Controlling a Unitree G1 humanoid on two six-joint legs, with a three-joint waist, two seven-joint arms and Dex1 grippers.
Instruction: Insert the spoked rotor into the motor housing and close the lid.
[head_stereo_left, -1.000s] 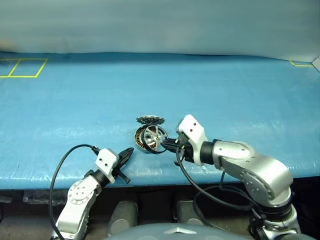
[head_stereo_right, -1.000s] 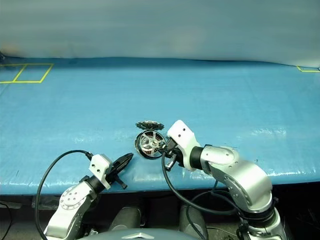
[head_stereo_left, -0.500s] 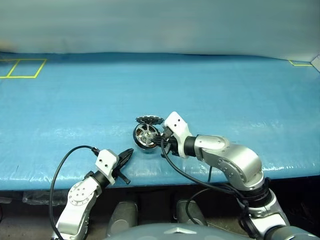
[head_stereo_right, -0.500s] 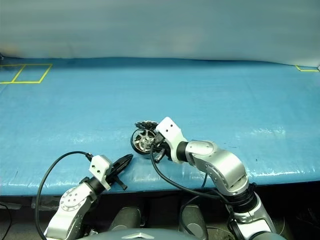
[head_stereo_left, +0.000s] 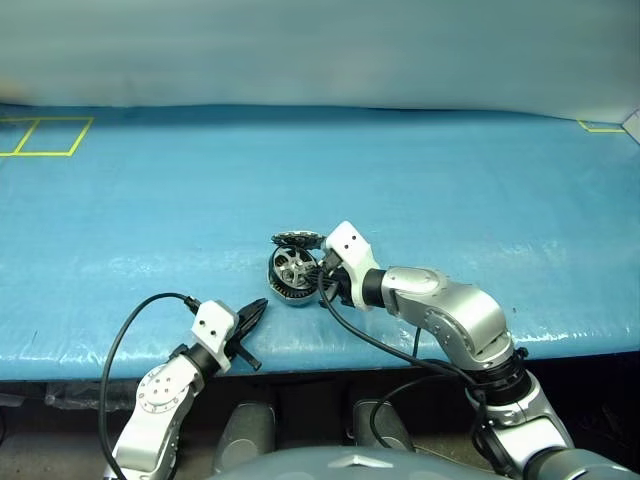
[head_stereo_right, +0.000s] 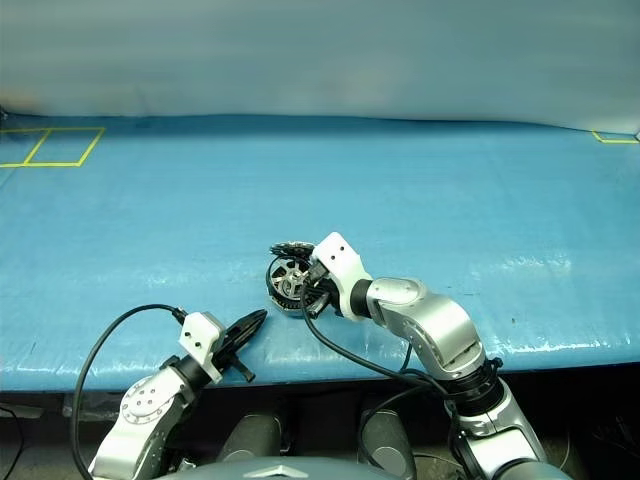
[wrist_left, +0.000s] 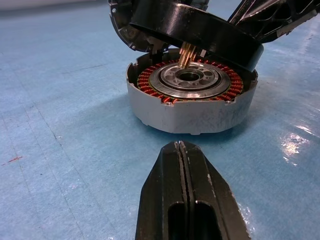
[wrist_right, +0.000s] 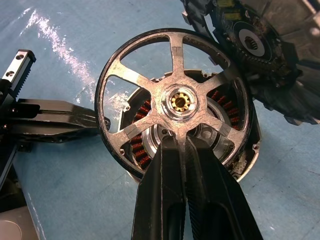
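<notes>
Rotor insertion underway, not seated.
R gripper (wrist_right: 182, 145) clamps spoked rotor (wrist_right: 175, 107) tilted over motor housing (wrist_left: 192, 102) on worktop (head_stereo_left: 450, 180); L gripper (wrist_left: 182, 150) clenched, empty; lid (wrist_right: 265, 50) just beside, still off.

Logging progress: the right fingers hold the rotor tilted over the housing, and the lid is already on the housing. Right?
Not quite: the lid stands tipped up beside the housing, which is open, as the left wrist view shows. The rotor is held tilted over it.
</notes>
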